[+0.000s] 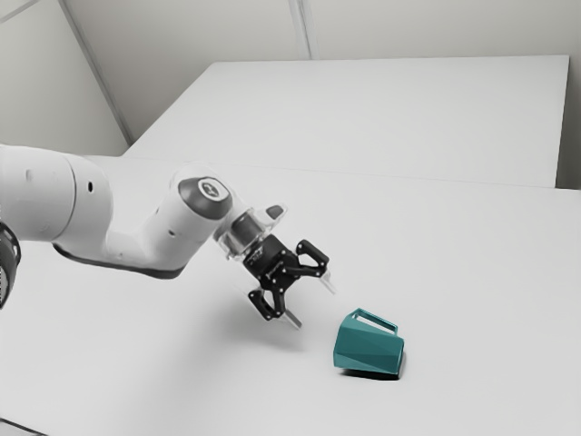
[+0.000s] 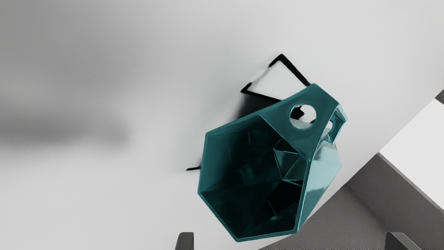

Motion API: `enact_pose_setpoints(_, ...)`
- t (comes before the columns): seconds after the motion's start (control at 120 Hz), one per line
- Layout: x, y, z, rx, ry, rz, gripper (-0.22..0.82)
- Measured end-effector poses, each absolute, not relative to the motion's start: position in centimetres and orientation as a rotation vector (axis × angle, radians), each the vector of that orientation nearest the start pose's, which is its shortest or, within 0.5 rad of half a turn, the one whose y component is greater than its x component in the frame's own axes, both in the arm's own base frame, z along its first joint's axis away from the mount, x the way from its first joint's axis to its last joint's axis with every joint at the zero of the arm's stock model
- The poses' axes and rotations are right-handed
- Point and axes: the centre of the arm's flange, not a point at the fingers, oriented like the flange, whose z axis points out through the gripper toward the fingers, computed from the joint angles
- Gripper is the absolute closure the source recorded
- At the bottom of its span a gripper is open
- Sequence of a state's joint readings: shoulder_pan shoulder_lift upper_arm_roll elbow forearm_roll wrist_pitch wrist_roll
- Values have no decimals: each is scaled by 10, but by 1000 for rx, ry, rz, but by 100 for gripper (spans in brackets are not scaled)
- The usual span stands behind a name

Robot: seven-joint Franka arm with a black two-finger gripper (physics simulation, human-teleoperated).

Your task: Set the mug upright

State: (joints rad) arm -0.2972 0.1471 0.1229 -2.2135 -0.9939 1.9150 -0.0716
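OK so the mug (image 1: pixel 368 351) is tipped over on the table (image 1: pixel 472 245), just beyond the gripper (image 1: pixel 313 306), mouth (image 2: pixel 239 180) turned toward it, handle (image 2: pixel 312 94) up. Fingers (image 2: pixel 185 242) are spread wide, nothing gripped. Long axis is pointed roughly away from the gripper, so probably the rim (image 2: pixel 267 236) gets reached first.

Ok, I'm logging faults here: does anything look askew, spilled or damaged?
The mug looks askew: it lies on its side on the table, its open mouth toward the gripper, instead of standing on its base. I see no spill or damage.
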Motion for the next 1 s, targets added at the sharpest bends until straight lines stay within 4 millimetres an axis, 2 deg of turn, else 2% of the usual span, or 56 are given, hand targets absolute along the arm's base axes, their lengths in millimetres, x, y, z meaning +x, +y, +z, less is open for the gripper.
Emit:
enact_pose_setpoints(0.108,497,-154,293,2207,588,-632,0)
enact_pose_setpoints(0.167,496,-163,288,2185,598,-640,0)
enact_pose_setpoints(0.275,495,-181,285,2146,610,-645,0)
enact_pose_setpoints(0.408,497,-188,278,2111,640,-644,0)
enact_pose_setpoints(0.542,495,-206,270,2091,645,-653,0)
enact_pose_setpoints(0.708,499,-218,264,2075,652,-651,1)
enact_pose_setpoints(0.742,500,-218,263,2076,652,-650,6)
enact_pose_setpoints(0.883,502,-218,262,2089,648,-640,43)
enact_pose_setpoints(1.0,503,-217,262,2095,648,-634,61)
